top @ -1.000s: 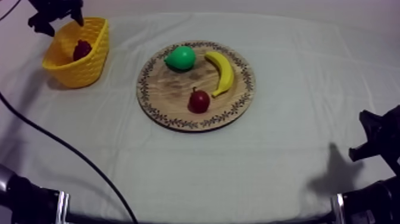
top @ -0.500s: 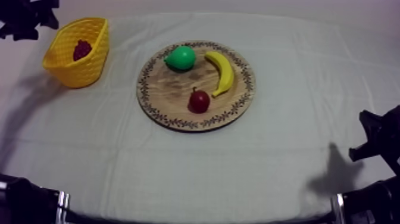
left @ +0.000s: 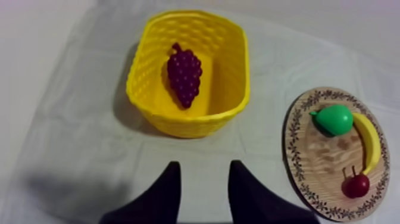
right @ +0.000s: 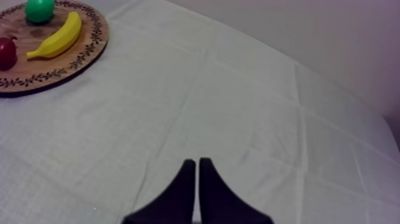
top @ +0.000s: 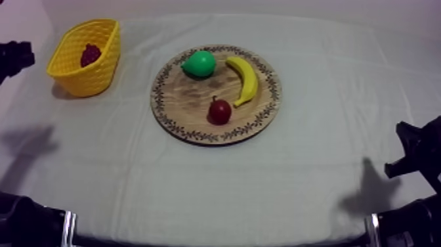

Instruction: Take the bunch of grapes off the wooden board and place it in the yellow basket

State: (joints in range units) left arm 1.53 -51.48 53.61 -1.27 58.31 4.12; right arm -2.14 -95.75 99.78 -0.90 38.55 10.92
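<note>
The bunch of grapes (left: 184, 76) lies inside the yellow basket (left: 191, 123), on its floor, stem end towards the far wall. It is straight ahead of your left gripper (left: 204, 167). That gripper's two black fingers stand apart with nothing between them, over bare cloth just short of the basket's near wall and clear of it. From above, the grapes (top: 90, 54) show as a dark red patch in the basket (top: 85, 77). Your left arm (top: 13, 56) sits beside the basket at the table's edge, not touching it.

Past the basket, off to one side of the left gripper, is the wooden board (left: 297, 170), well apart from the basket. It carries a green pear (left: 332, 119), a banana (left: 370, 143) and a small red fruit (left: 358, 186). The pear lies near one end of the banana, and the red fruit sits close to the banana's other end.

Your right gripper (right: 197, 162) has its fingers pressed together in a narrow wedge, holding nothing. It hangs over open cloth (right: 238, 107), with the board far ahead and to the side of its tips. In the top view it rests low at its own edge of the table (top: 315, 171), far from the board.
</note>
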